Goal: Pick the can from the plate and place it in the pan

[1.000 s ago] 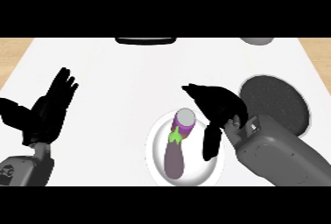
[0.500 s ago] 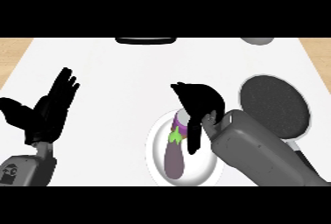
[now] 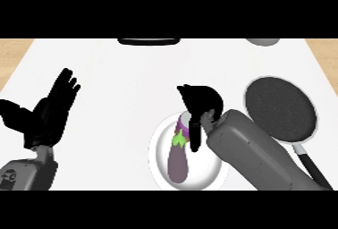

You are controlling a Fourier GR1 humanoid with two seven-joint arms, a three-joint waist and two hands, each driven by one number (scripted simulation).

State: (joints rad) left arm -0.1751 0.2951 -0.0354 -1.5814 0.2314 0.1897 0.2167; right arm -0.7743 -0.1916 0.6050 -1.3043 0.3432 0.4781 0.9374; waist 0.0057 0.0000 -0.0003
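We find the can point(image 3: 187, 120) at the top of the white plate point(image 3: 163, 138), around the plate's 12 o'clock edge. Only a small part of its purple band shows, since the right hand point(image 3: 200, 106) covers most of it. Our right hand comes down over the can from above, its black fingers point(image 3: 196, 141) pointing left beyond the can's far side, only the thumb down along the can's right side. The hand still looks open around the can, though we cannot see whether it touches the can, nor whether the can sits on the plate or hangs just above it.

Just below the can, on the same plate, lies a purple eggplant point(image 3: 177, 157) with a green cap, stretched lengthwise from the can toward the plate's 6 o'clock side. Its cap end lies just beside the can; we cannot tell whether they touch.

The grey right forearm point(image 3: 254, 156) runs from the hand toward 5 o'clock and hides the plate's right rim.

At 3 o'clock from the plate rests the pan point(image 3: 280, 109), dark inside with a pale rim, its handle point(image 3: 311, 165) pointing toward 6 o'clock and partly behind the forearm. Nothing lies in it.

Well apart at 9 o'clock from the plate, our left hand point(image 3: 48, 117) rests open, fingers straight and pointing up toward 12 o'clock, thumb spread to the side, holding nothing.

At the far edge of the white counter point(image 3: 119, 80), near 12 o'clock, sits a dark flat object point(image 3: 149, 41), and toward 1 o'clock a grey rounded object point(image 3: 263, 41), both cut off.
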